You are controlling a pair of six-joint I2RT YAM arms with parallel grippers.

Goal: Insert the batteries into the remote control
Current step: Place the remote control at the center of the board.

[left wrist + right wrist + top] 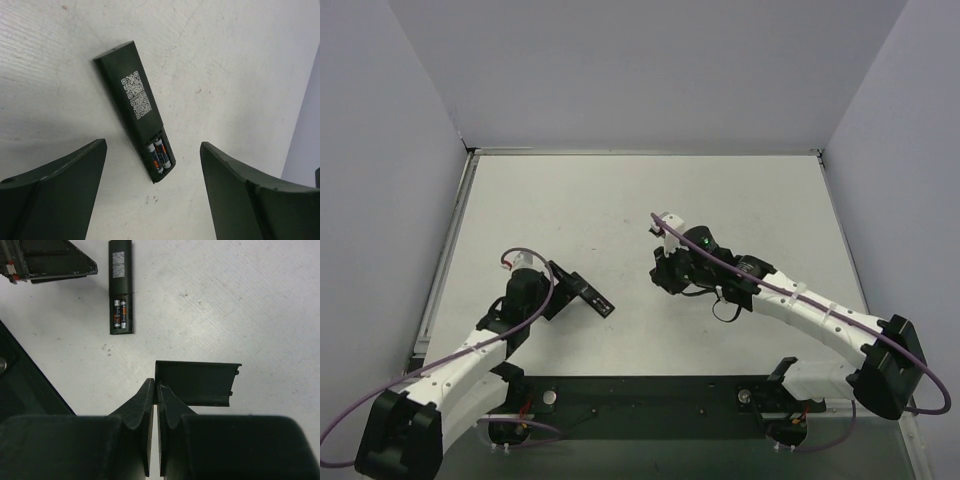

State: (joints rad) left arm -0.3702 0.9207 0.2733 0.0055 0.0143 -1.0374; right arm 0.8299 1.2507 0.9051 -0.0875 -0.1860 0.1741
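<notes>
Remote [132, 100], lower left of top view, back up: open bay holds both batteries [160, 156]. Left gripper [152, 146] spread wide, astride it. Right gripper [156, 387] clenched on cover [200, 382] edge; cover indistinct from above.

the remote control [132, 107] is moulded in matt dark plastic, as is the cover piece [197, 382]. the batteries [160, 156] are capped with shiny metal. the table [240, 75] is finished matt white, finely grained and scuffed.
</notes>
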